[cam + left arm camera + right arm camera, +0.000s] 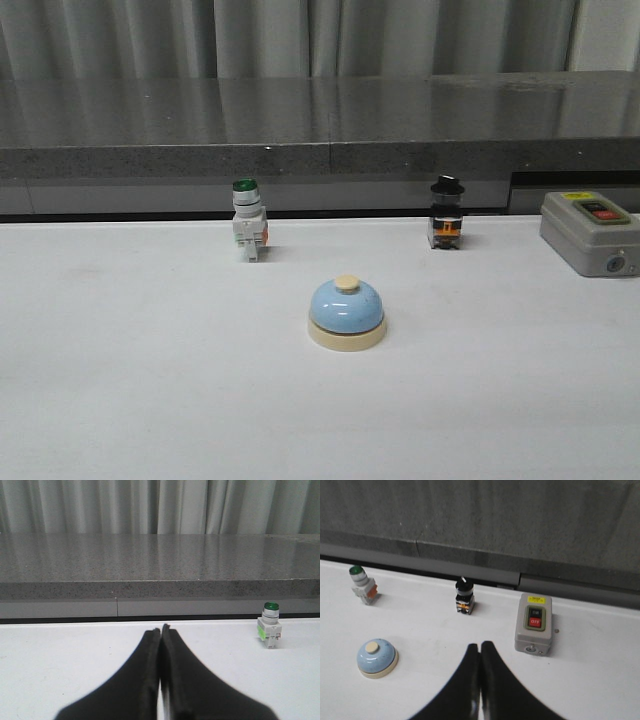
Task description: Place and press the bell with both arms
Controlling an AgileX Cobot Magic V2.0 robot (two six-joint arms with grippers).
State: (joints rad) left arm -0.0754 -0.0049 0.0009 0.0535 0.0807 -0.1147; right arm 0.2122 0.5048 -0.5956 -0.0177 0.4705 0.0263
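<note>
The light-blue bell [346, 313] with its cream base and cream button stands upright near the middle of the white table; it also shows in the right wrist view, bell [377, 658]. My right gripper [480, 645] is shut with nothing in it and hovers above the table, apart from the bell. My left gripper [161, 629] is shut and empty, well above the table; the bell is out of its view. Neither arm shows in the front view.
A green-capped white push-button switch [248, 222] stands at the back left, a black-knobbed switch [446, 214] at the back right. A grey box with red and black buttons [592, 232] sits at the far right. A grey ledge [320, 150] runs behind the table.
</note>
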